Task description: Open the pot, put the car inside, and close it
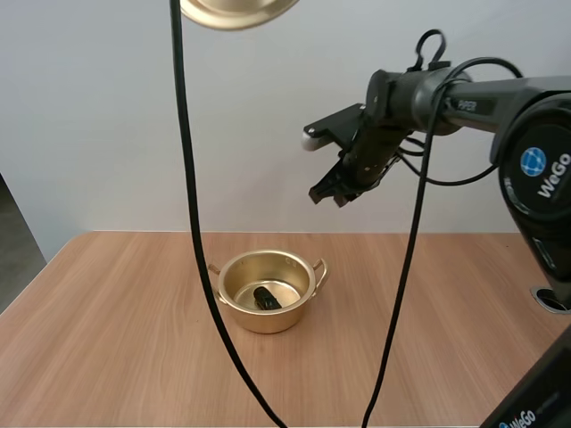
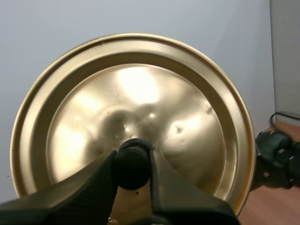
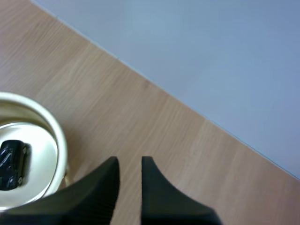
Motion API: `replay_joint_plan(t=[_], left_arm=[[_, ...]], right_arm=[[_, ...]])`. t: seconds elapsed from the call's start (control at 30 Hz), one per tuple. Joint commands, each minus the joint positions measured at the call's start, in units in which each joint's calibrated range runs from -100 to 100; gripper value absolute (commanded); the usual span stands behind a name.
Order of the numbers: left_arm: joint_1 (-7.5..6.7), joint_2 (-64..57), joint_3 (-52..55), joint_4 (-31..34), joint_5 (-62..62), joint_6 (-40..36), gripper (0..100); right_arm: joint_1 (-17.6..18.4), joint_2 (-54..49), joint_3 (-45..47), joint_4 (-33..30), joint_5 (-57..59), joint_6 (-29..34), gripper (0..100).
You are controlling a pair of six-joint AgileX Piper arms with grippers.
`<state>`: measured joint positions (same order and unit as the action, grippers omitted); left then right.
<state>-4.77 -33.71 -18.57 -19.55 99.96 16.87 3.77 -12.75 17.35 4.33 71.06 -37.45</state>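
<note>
A gold pot (image 1: 265, 290) stands open on the wooden table, and a small black car (image 1: 267, 298) lies on its bottom. The gold lid (image 1: 236, 11) hangs high above the pot's left side. In the left wrist view my left gripper (image 2: 132, 159) is shut on the lid's black knob (image 2: 132, 168), with the lid (image 2: 133, 108) tilted toward the camera. My right gripper (image 1: 332, 192) is raised in the air above and to the right of the pot. Its fingers (image 3: 129, 165) stand a little apart with nothing between them, above and to the right of the pot's rim (image 3: 57, 136) and the car (image 3: 11, 164).
The wooden table (image 1: 428, 330) runs back to a plain pale wall. A round hole (image 1: 553, 299) sits at the table's right edge. In the left wrist view the other arm's dark gripper (image 2: 281, 150) hangs past the lid's edge.
</note>
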Motion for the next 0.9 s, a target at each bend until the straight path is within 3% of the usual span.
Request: replay_joint_plan(t=[0.0, 0.13, 0.33, 0.57, 0.87], left_arm=[[0.02, 1.16, 5.95, 0.10, 0.04, 0.88, 0], [0.02, 2.62, 15.56, 0.10, 0.04, 2.65, 0], [0.02, 6.01, 31.78, 0.00, -1.69, 5.23, 0], [-0.15, 12.57, 45.07, -1.43, -12.93, 8.07, 0], [-0.15, 23.34, 48.44, -2.14, -15.95, 9.35, 0]], right_arm=[[-9.97, -2.93, -0.09, 0.49, -0.44, -0.91, 0], [-12.87, -5.54, -0.09, 6.29, -0.08, -4.28, 0], [-13.02, -9.44, -0.09, 14.06, 0.13, -5.42, 0], [-13.02, -11.22, -0.09, 14.29, 0.13, -6.09, 0], [-13.02, -11.30, -0.09, 15.47, 0.31, -7.28, 0]])
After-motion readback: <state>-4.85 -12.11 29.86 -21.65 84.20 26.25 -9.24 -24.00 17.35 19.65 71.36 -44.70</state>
